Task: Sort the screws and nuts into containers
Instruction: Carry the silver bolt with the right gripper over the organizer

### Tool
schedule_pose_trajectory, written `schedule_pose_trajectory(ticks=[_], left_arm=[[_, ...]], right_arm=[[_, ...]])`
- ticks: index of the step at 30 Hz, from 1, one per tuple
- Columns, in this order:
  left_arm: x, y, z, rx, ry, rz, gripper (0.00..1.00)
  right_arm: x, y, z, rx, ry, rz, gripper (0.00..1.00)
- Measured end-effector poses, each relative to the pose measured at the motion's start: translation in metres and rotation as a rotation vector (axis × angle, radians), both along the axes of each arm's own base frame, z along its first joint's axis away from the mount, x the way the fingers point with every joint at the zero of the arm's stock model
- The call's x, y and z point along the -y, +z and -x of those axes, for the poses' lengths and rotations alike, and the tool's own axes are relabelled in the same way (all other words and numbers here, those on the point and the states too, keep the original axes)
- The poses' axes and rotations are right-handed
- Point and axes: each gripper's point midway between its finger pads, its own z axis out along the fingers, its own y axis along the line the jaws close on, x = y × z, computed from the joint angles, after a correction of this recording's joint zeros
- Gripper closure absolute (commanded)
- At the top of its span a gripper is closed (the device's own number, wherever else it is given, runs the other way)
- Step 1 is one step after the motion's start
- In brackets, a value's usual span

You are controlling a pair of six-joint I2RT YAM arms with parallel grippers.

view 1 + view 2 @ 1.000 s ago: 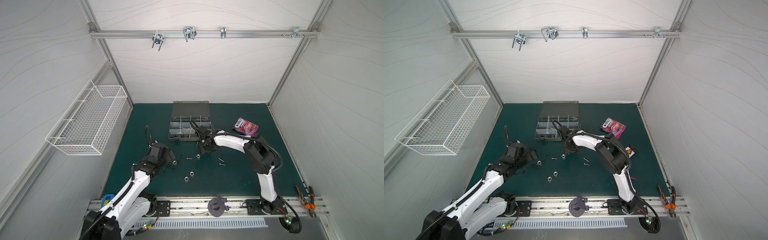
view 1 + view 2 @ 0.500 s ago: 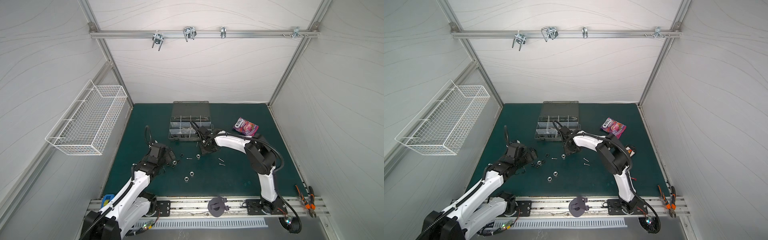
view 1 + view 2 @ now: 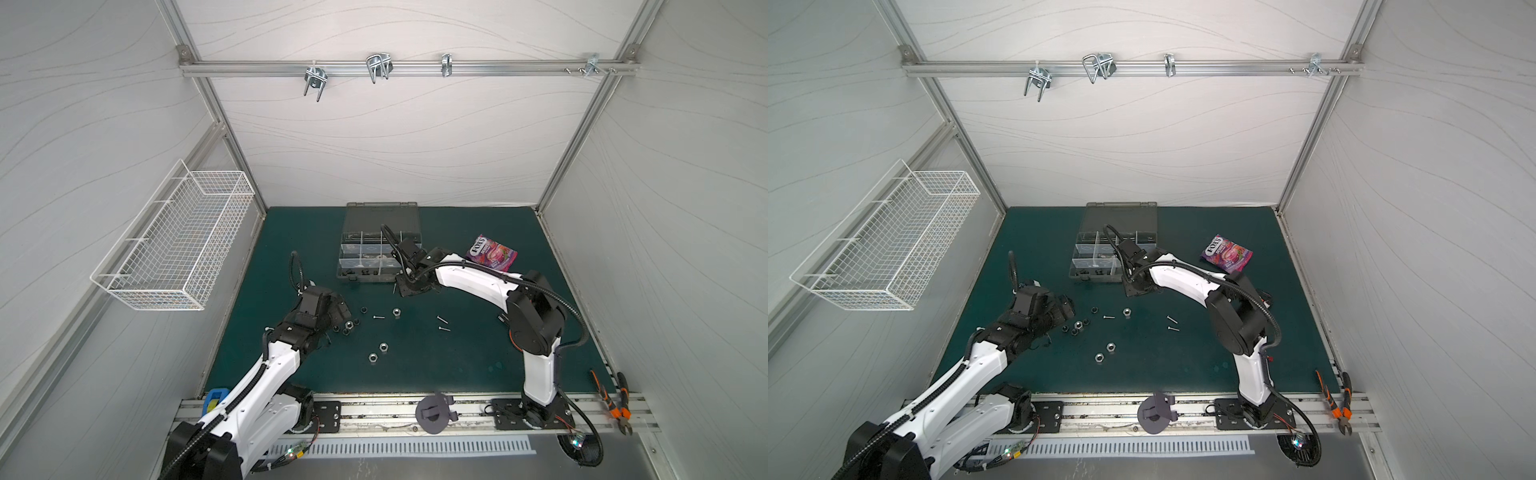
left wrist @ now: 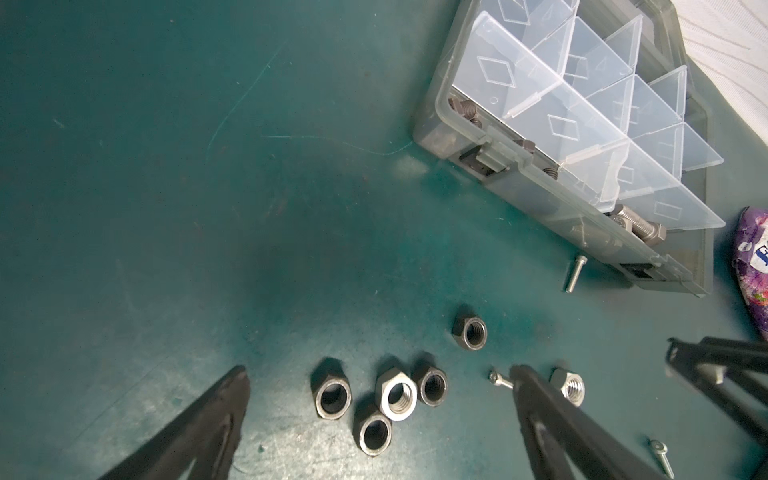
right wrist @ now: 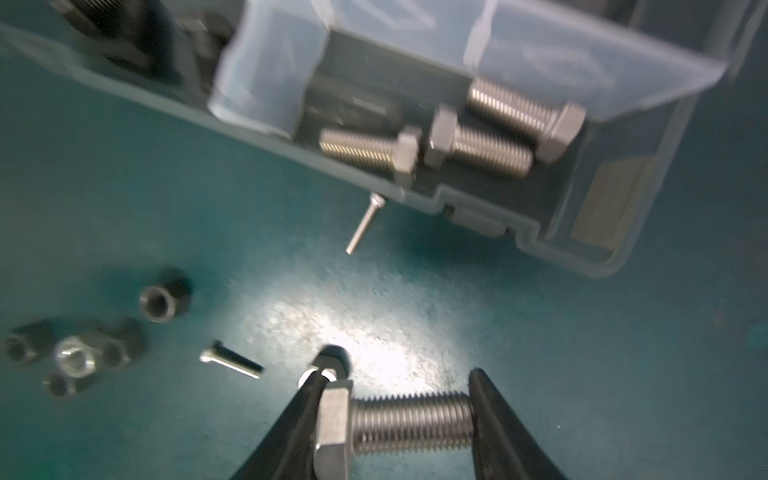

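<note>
The right hand [image 5: 403, 386] is clamped end to end on a stout silver bolt [image 5: 399, 424]. The bolt is bright, coarsely threaded along its whole shank, and has a thick six-sided head. The head presses flat against one finger [image 5: 295, 415] and the blunt thread end against the other. Its long axis therefore runs straight across the gap, from finger to finger.

In both top views this hand sits over the green bench [image 3: 457, 353], just in front of the grey case [image 3: 380, 218], near the case's right front corner. In the corner compartment of the case lie three matching bolts [image 5: 478, 149], roughly along the front wall, with their heads not all turned the same way. A thin screw [image 5: 363, 224] lies on the bench with its head at the case's front wall and its shank pointing away from it.

The left hand [image 4: 378, 374] has its fingers spread wide and holds nothing. Between them on the bench is a tight cluster of nuts: a silver nut [image 4: 397, 395] touching two black nuts [image 4: 332, 392], with a third black nut a little apart to the left, holes facing up.
</note>
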Motion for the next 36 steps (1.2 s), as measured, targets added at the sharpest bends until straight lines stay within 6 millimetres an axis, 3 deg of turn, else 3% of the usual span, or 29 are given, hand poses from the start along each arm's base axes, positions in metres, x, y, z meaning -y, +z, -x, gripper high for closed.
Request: schedule_pose_trajectory(ticks=[4,8,16,36], left_arm=[[0.000,0.000,0.000,0.000,0.000,0.001,0.01],[0.000,0.000,0.000,0.000,0.000,0.001,0.01],[0.000,0.000,0.000,0.000,0.000,0.001,0.01],[0.002,0.000,0.000,-0.003,-0.009,0.010,0.01]], right_arm=[[-0.015,0.026,-0.015,0.060,0.009,-0.042,0.67],[-0.026,0.037,-0.030,0.103,0.013,-0.056,0.67],[-0.041,0.017,-0.051,0.120,0.024,-0.016,0.67],[-0.051,-0.011,-0.086,0.158,-0.009,0.022,0.64]])
